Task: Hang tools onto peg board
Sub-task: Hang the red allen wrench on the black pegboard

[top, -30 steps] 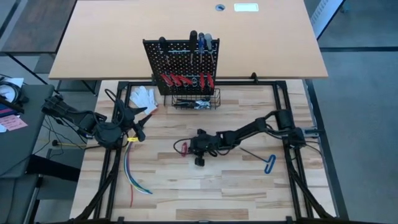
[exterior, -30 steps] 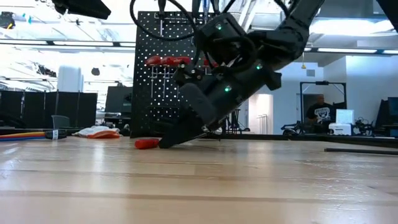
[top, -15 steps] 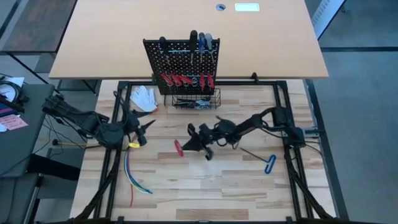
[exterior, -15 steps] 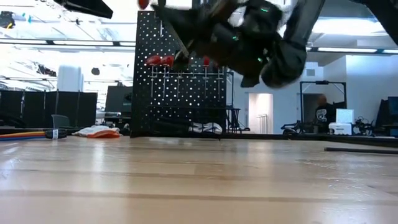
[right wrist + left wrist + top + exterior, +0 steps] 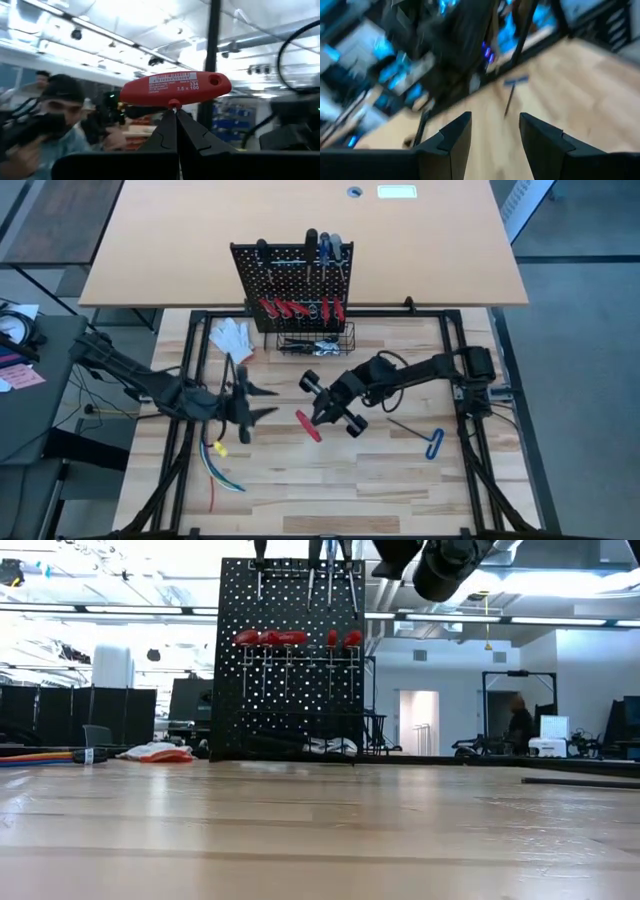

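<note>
The black peg board [image 5: 290, 275] stands upright at the table's far side and also shows in the low view [image 5: 290, 650]. Red-handled tools [image 5: 300, 308] hang on it, screwdrivers [image 5: 325, 245] stand along its top, and a wire basket [image 5: 315, 340] hangs at its foot. My right gripper [image 5: 318, 418] is at mid-table, raised high and shut on a red T-handled hex key [image 5: 307, 425]. My left gripper [image 5: 268, 402] is open and empty just left of it. A blue T-handled hex key [image 5: 435, 442] lies flat on the table at the right. My right gripper pinches the hex key's metal shaft [image 5: 173, 105] between its two fingertips, right under the red handle [image 5: 175, 89]. The fingers tip upward, toward the ceiling. The handle lies crosswise beyond the fingertips. The key is lifted clear of the table.
A white glove [image 5: 232, 337] lies left of the peg board's foot. A bundle of coloured wires [image 5: 215, 465] lies at the table's near left. A person [image 5: 55, 115] shows in the room beyond the table.
My right gripper has lifted the red hex key off the table, risen out of the low view and tipped its fingers upward, drifting slightly toward the table's right. My left gripper has moved toward the table's right, closer to the right gripper.
</note>
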You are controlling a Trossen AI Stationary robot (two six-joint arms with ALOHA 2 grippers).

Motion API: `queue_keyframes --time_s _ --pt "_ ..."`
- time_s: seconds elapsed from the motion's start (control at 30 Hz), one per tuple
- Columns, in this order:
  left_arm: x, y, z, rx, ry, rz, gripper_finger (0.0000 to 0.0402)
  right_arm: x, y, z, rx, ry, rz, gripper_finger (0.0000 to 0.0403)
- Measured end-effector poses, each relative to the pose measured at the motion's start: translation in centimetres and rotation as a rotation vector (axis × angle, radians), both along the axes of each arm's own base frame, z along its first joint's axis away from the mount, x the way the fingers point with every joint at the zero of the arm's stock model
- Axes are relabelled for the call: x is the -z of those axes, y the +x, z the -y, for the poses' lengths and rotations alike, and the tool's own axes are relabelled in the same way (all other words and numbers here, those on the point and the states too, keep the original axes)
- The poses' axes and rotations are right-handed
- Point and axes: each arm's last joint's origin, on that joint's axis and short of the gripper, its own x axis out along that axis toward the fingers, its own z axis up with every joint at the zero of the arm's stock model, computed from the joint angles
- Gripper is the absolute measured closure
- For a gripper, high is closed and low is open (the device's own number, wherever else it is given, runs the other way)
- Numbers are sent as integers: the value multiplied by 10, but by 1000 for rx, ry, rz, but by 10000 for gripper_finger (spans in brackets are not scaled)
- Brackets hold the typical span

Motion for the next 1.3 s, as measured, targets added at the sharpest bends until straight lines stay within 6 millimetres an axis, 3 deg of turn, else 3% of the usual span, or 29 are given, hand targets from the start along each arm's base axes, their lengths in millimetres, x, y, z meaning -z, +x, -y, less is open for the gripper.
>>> queue_keyframes --time_s 0.17,0.4,0.57,0.67,0.77,0.87,1.1,1.3 --pt "-8 4 10 185 -28 91 242 1 -1 -4 -43 -27 -22 403" --pt "-12 1 20 524 -36 121 232 25 -4 -3 -41 -48 -114 403" --pt "-13 2 19 487 -43 130 234 37 -4 -7 -25 -70 -165 403" --pt "-9 4 20 464 -243 69 234 40 -5 -11 -22 -75 -178 403" --pt "-4 14 17 302 -354 76 235 44 -5 -16 -33 -82 -203 403" --pt "-2 25 16 213 -265 130 232 49 -5 -23 -39 -104 -225 403" --pt "14 44 26 236 -97 135 178 54 -4 -31 -48 -133 -257 403" --pt "23 50 34 381 -11 118 156 54 -4 -31 -42 -131 -252 403"
